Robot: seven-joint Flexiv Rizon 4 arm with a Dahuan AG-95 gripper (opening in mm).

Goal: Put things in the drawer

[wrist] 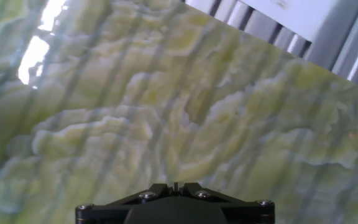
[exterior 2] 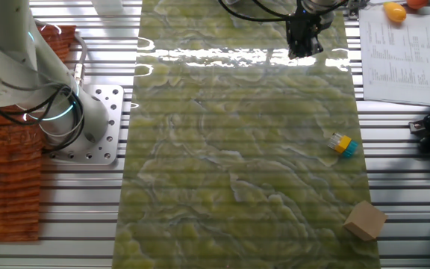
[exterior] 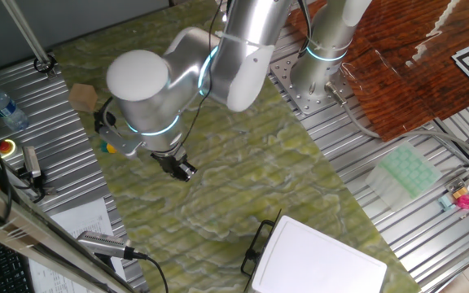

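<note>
Claw (exterior: 181, 168) hangs above bare table (exterior: 243, 179), jaw state unclear, apparently empty. Tan cube (exterior: 82, 97) sits well apart toward the bottle-side edge; drawer unit (exterior: 316, 259) opposite.

The counter (exterior: 430, 236) was ribbed bare metal with a dull silvery sheen. Over it lay a mat (exterior 2: 245, 164) printed like green-yellow marble, smooth and glossy enough to throw back bright glare. The arm (exterior: 218, 65) had smooth satin silver shells, and its base plate (exterior 2: 103, 123) was drilled metal. The white box unit (exterior: 316, 256) looked matt and smooth on top, with a thin black wire handle (exterior: 256, 244). The tan cube (exterior 2: 365, 220) looked matt, like cardboard or wood. A small yellow and blue piece (exterior 2: 342, 144) looked like plastic. Printed paper sheets (exterior 2: 398, 56) lay matt white.
</note>
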